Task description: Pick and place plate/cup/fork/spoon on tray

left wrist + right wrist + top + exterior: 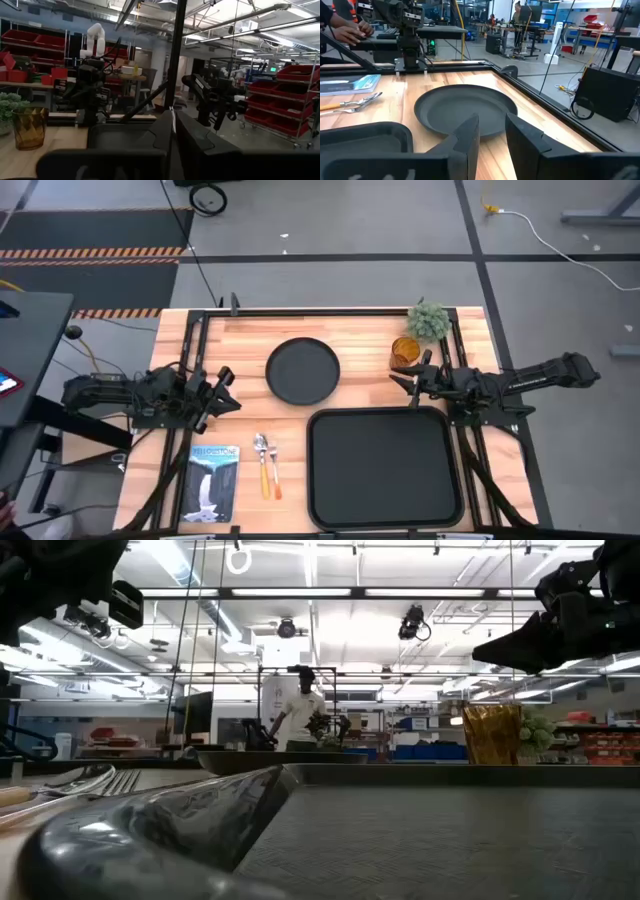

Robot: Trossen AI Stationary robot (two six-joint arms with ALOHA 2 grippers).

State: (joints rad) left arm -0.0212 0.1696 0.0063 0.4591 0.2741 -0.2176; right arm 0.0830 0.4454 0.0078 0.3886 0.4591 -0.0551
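Observation:
The round black plate (302, 370) lies flat on the wooden table, left of centre; it also shows in the right wrist view (465, 107). The black tray (385, 467) lies near the front edge. The amber cup (404, 351) stands upright at the far right, beside a green plant (428, 320). The spoon (261, 448) and the fork (273, 465) lie side by side left of the tray. My left gripper (230, 389) is open and empty, left of the plate. My right gripper (402, 377) is open and empty, just near of the cup and right of the plate.
A blue booklet (212, 480) lies at the front left, beside the cutlery. A black frame rail (330, 310) runs along the table's far edge. People stand in the room beyond the table (300, 710); a person's hand shows in the right wrist view (352, 32).

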